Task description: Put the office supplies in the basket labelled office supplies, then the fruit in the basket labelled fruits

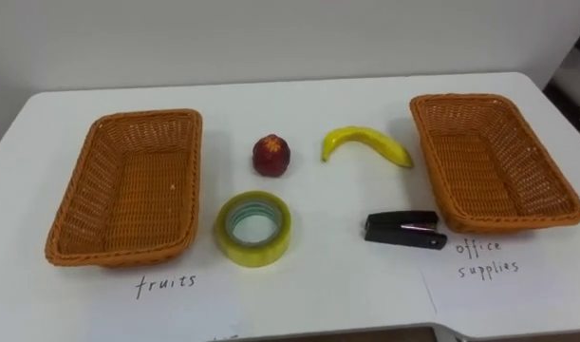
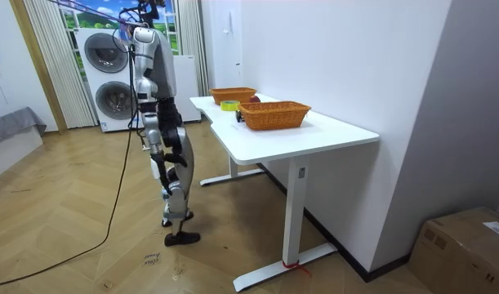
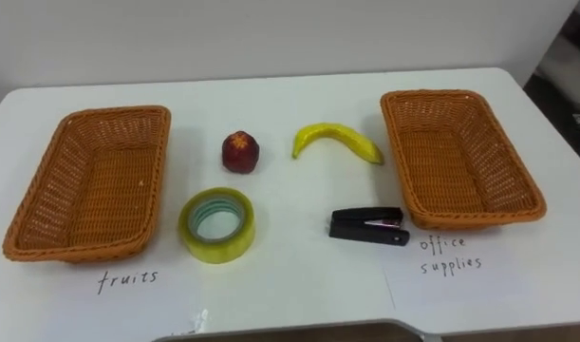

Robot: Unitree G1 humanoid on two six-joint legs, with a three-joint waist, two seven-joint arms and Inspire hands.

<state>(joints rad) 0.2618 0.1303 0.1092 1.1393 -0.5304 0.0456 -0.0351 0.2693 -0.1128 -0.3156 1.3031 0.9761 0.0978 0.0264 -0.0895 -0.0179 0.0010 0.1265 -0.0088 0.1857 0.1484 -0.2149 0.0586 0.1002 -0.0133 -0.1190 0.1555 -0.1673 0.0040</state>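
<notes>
On the white table [image 1: 327,285] lie a red apple [image 1: 271,155], a yellow banana [image 1: 367,144], a roll of yellowish tape [image 1: 253,228] and a black stapler [image 1: 404,230]. They sit between two wicker baskets. The left basket [image 1: 128,185] has a paper note reading "fruits" in front of it. The right basket [image 1: 494,161] has a note reading "office supplies". Both baskets hold nothing. In the room view I stand at the table's long side, with my right hand [image 2: 155,147] and left hand [image 2: 176,155] hanging low by my hips, away from the table.
The table's far edge meets a white wall. In the room view, a washer and dryer stack [image 2: 110,73] stands behind me, a cardboard box [image 2: 470,245] sits at the lower right, and the floor around me is open wood.
</notes>
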